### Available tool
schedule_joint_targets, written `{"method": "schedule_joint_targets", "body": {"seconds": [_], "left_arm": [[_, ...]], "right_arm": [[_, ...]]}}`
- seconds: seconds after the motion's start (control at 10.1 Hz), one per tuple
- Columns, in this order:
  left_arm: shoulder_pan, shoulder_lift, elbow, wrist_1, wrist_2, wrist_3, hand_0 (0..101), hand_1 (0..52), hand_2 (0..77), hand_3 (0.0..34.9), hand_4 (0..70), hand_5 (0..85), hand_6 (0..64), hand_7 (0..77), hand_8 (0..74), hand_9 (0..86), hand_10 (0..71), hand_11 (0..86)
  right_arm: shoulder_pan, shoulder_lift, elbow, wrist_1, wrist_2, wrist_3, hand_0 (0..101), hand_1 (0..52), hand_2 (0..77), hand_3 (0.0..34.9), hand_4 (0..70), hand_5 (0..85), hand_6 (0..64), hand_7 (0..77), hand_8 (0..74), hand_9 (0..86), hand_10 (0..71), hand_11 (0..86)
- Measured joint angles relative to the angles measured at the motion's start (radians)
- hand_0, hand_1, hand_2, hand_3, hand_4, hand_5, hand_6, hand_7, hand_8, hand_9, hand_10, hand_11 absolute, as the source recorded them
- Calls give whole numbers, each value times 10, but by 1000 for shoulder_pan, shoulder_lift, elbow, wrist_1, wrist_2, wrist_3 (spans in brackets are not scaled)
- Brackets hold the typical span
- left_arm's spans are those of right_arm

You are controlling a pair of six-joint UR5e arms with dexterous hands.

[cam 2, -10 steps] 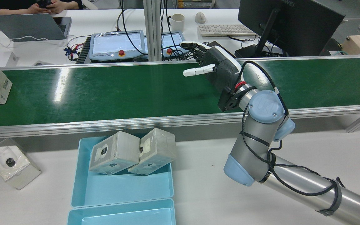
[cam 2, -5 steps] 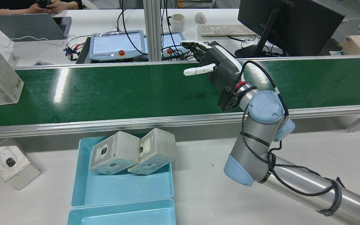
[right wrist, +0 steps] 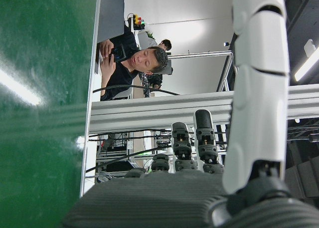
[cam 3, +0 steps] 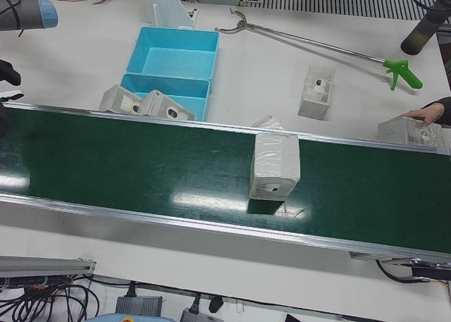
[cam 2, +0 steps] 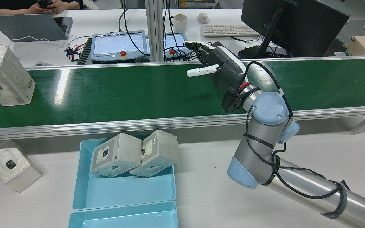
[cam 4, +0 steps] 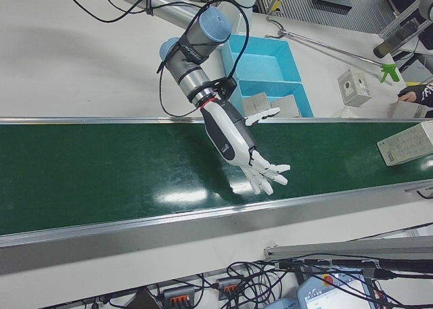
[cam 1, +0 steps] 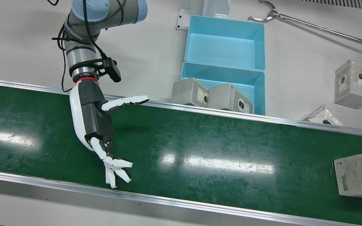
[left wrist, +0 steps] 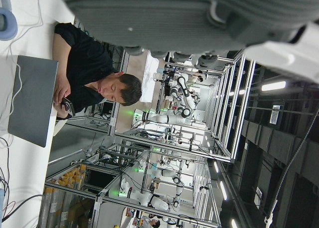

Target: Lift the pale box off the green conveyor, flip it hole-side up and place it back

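Observation:
The pale box (cam 2: 6,77) stands on the green conveyor (cam 2: 122,91) at the far left of the rear view, with a dark hole on a side face. It also shows in the front view (cam 1: 360,174), the left-front view (cam 3: 275,165) and the right-front view (cam 4: 406,143). My right hand (cam 2: 215,68) hovers over the belt's middle, open and empty, fingers spread, far from the box. It also shows in the front view (cam 1: 96,125) and the right-front view (cam 4: 237,143). The left hand view shows the grey palm, fingertips and part of the white thumb of my left hand (left wrist: 174,13).
Two pale boxes (cam 2: 116,155) (cam 2: 155,153) lean in a blue bin (cam 2: 125,190) beside the belt. Another box (cam 2: 11,164) sits on the white table. A grabber tool (cam 3: 317,47) lies on the table. A person's hand (cam 3: 423,114) rests by a box at the belt's end.
The pale box has come into view along the belt, moving rightward in the rear view. My right hand has barely moved.

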Motion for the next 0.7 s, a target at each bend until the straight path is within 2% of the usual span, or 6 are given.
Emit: {"method": "schedule_joint_targets", "body": {"seconds": [0.7], "left_arm": [[0,0,0,0,0,0,0,0,11,0,0,11,5,0,5,5,5,5]], "right_arm": [[-1,0,-24,0,1,-1,479,136,98,0,131,256,71,87,33,54,0,5]]}}
